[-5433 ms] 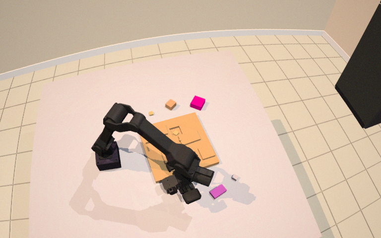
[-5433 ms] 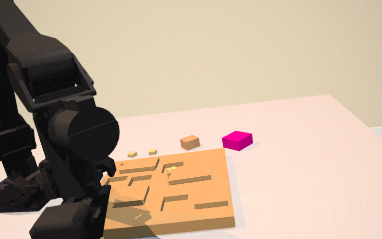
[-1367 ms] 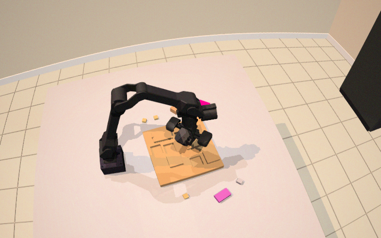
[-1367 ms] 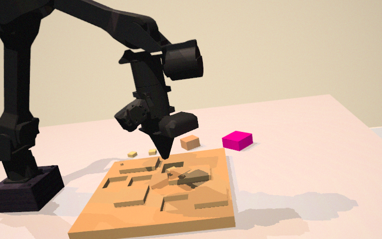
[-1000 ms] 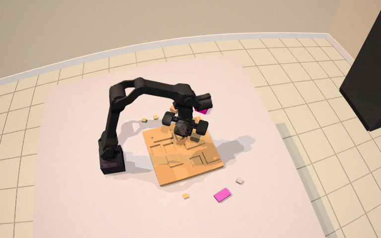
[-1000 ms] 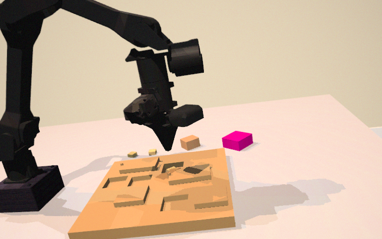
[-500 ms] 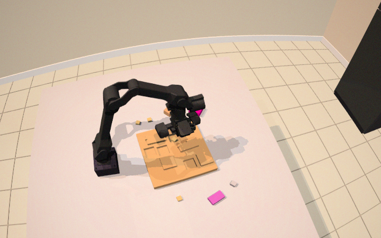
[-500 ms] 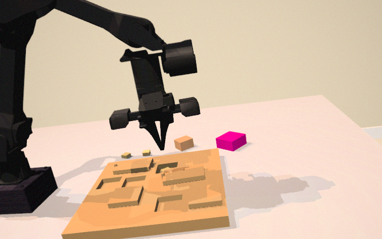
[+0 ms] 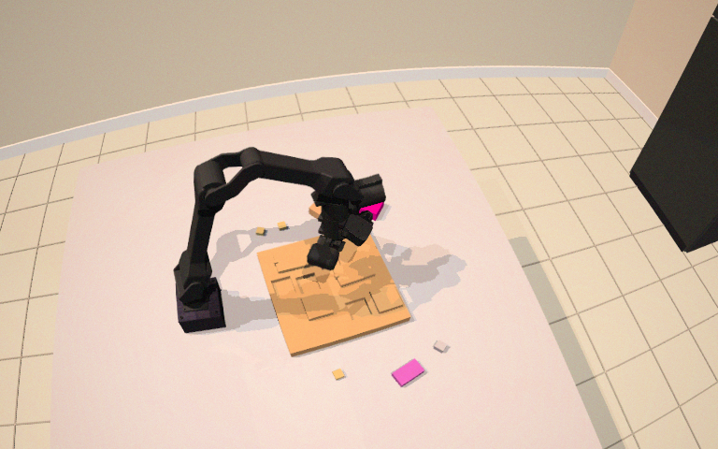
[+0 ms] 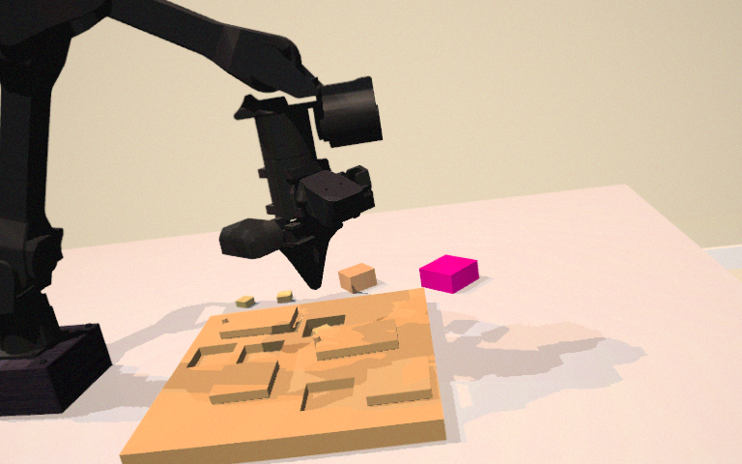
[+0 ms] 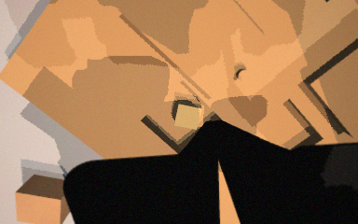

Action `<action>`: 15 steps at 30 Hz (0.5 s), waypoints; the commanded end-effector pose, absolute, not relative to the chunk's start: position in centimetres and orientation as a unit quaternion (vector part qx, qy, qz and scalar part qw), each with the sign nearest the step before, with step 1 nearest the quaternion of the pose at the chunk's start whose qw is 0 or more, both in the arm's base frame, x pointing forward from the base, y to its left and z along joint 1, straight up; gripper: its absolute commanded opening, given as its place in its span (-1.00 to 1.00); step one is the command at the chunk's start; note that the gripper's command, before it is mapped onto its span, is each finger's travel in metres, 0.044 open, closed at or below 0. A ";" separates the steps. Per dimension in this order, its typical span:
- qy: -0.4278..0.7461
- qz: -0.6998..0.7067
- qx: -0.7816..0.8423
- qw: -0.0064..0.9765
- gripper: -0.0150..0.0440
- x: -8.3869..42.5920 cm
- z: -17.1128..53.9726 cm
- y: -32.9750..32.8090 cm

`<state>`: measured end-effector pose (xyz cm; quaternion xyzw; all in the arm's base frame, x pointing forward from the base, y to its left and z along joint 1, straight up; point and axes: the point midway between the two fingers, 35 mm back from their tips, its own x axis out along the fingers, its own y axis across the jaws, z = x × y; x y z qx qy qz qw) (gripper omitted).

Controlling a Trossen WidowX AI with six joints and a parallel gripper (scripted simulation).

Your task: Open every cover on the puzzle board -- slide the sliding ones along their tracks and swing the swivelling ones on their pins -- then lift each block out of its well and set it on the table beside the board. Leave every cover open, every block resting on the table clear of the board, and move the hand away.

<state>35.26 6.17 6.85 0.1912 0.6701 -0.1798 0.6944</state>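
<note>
The orange puzzle board (image 9: 296, 341) (image 10: 278, 429) lies flat. Raised covers show at the back left (image 10: 257, 322), centre right (image 10: 363, 337), front left (image 10: 243, 386) and front right (image 10: 402, 383). Several wells stand exposed beside them. A small yellow block (image 10: 322, 328) (image 11: 187, 117) sits in the back-centre well, at the centre-right cover's edge. The other exposed wells look empty. My gripper (image 10: 314, 287) (image 11: 213, 129) is shut and empty, above the back of the board; its tips are hidden in the top view. Two yellow blocks, one (image 9: 260, 231) (image 10: 244, 301) and another (image 9: 281, 225) (image 10: 284, 296), lie behind the board.
On the table beyond the board are an orange block (image 9: 314, 210) (image 10: 356, 276) (image 11: 39, 207) and a magenta block (image 9: 372, 210) (image 10: 448, 274). In front lie a yellow block (image 9: 337, 373), a magenta block (image 9: 408, 371) and a grey block (image 9: 440, 345).
</note>
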 end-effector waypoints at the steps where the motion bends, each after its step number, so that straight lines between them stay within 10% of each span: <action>1: 0.683 0.119 -0.118 0.711 -0.49 35.0 6.8 6.9; 15: 0.598 0.351 -0.360 0.624 -0.49 34.8 6.8 7.5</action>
